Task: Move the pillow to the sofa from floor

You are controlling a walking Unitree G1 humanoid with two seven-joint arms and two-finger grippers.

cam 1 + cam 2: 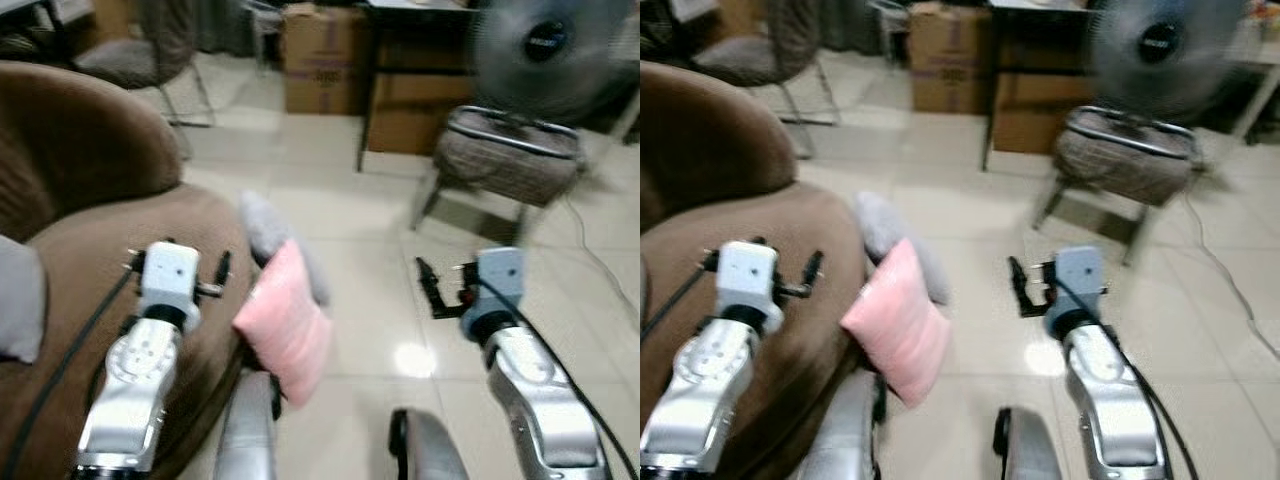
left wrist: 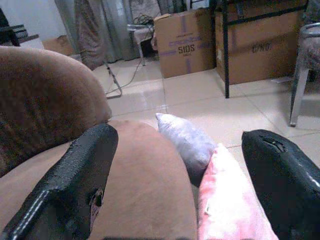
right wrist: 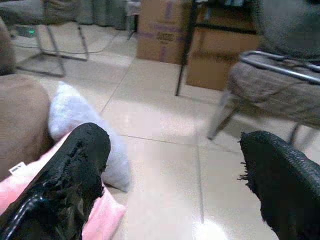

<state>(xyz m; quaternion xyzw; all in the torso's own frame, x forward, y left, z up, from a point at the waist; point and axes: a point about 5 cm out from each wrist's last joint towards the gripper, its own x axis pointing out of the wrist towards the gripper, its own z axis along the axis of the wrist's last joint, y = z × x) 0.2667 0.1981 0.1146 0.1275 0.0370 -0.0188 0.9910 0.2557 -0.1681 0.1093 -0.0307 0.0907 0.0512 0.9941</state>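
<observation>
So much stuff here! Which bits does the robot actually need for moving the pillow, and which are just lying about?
For the job:
- pink pillow, leaning against the sofa
- brown sofa
- left gripper and right gripper, both open

Just lying about:
- grey pillow
- fan
- cardboard boxes
- chairs

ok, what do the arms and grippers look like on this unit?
Both arms are silver metal with rounded joint housings. Each wrist carries a boxy block: white on the left arm, pale blue-grey on the right arm. A black cable runs along each arm. The left gripper and right gripper each have two thick black fingers with a rough, scuffed surface.
</observation>
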